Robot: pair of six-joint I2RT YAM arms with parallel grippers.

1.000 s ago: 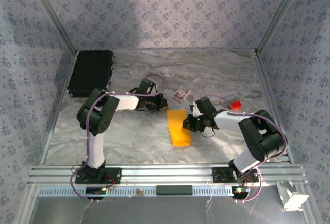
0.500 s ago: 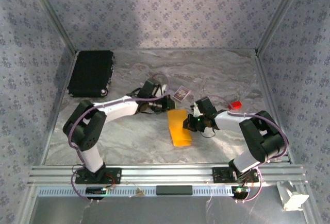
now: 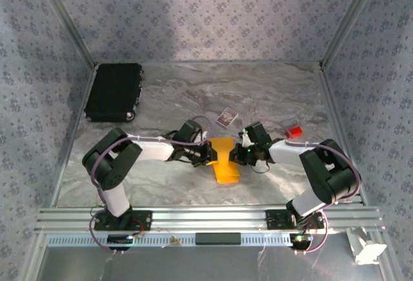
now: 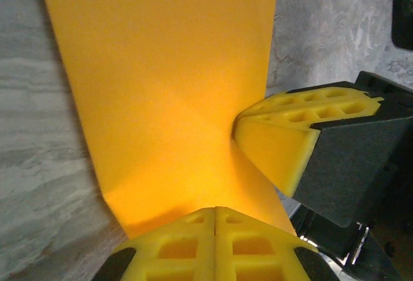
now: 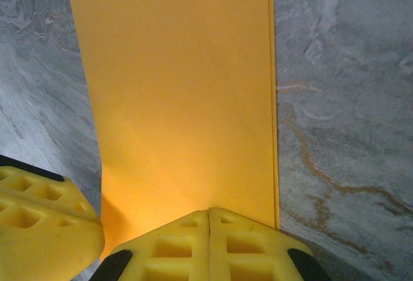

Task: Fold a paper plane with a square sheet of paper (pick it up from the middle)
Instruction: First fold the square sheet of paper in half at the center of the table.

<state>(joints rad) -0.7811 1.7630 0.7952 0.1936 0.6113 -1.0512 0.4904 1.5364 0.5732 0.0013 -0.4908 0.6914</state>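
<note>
The yellow fingers (image 4: pixel 169 250) of the left gripper (image 4: pixel 215 211) are pressed flat together, and the near edge of the square sheet of paper (image 4: pixel 168 81) runs up into their seam, so they are clamped on it. The right gripper (image 5: pixel 210 212) is clenched the same way on the opposite long edge, with the orange-yellow paper rising a little towards its tips. Each wrist camera catches one finger of the other gripper touching the paper's far edge.

From the top camera the sheet lies as a narrow folded strip in the middle of the table (image 3: pixel 155 177), its long side running away from the arms. It looks pinched in at the waist, where the two grippers meet it from the left and the right.

The table top is grey marbled stone with pale veins and a few brownish streaks. A small purple-and-white card (image 3: pixel 225 117) lies just beyond the strip, apart from it. A tiny red block (image 3: pixel 294 131) sits to the right, near the right arm's forearm. A black case (image 3: pixel 114 91) rests in the far left corner. Lilac patterned fabric walls (image 3: pixel 206 16) close in three sides, with metal posts at the corners and a slotted aluminium rail (image 3: pixel 206 218) along the near edge.
</note>
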